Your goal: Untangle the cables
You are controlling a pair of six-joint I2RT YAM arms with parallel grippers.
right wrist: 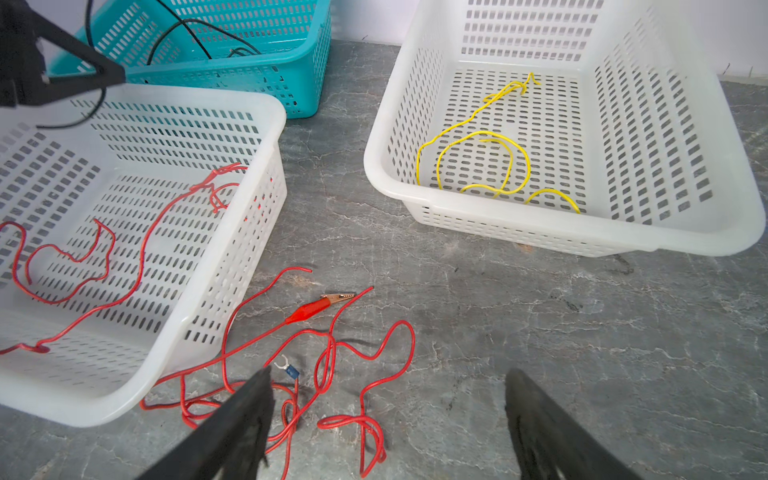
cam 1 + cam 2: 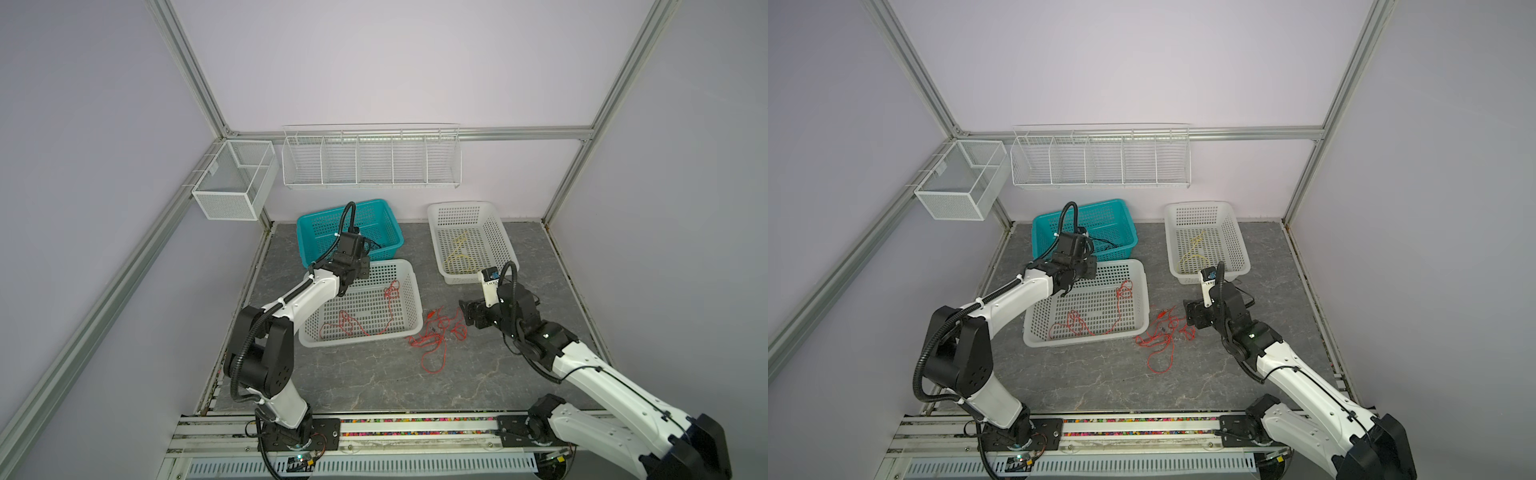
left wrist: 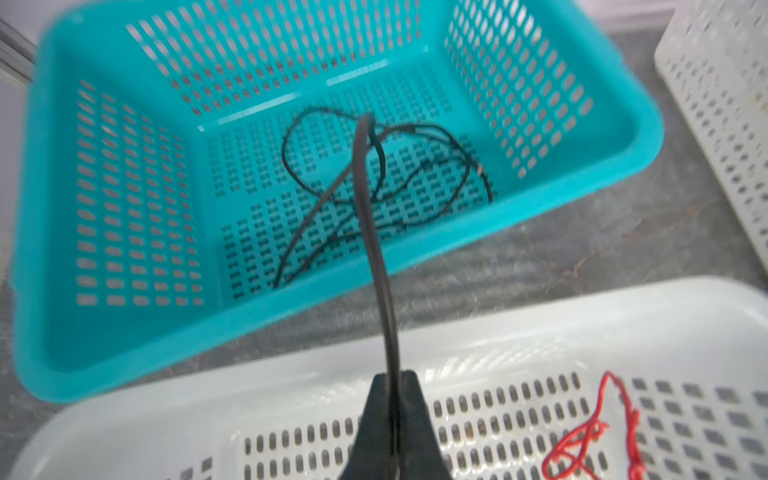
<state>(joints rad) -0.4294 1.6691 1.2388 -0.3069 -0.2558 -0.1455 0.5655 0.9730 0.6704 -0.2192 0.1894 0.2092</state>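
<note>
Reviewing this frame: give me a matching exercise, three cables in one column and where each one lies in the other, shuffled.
Cables:
1. black cable
2. yellow cable
3. red cable with the alligator clip

Places:
a. on the bare tabletop
b. coiled in the teal basket
c. in the far white basket

Pairs: 1-b, 2-c, 3-a

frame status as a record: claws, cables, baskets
left claw: shut on black cable, which trails into teal basket
right claw: open, by red cable tangle on table
near white basket: holds loose red cable
far white basket: holds yellow cable
pending: red cable tangle not yet sorted
</note>
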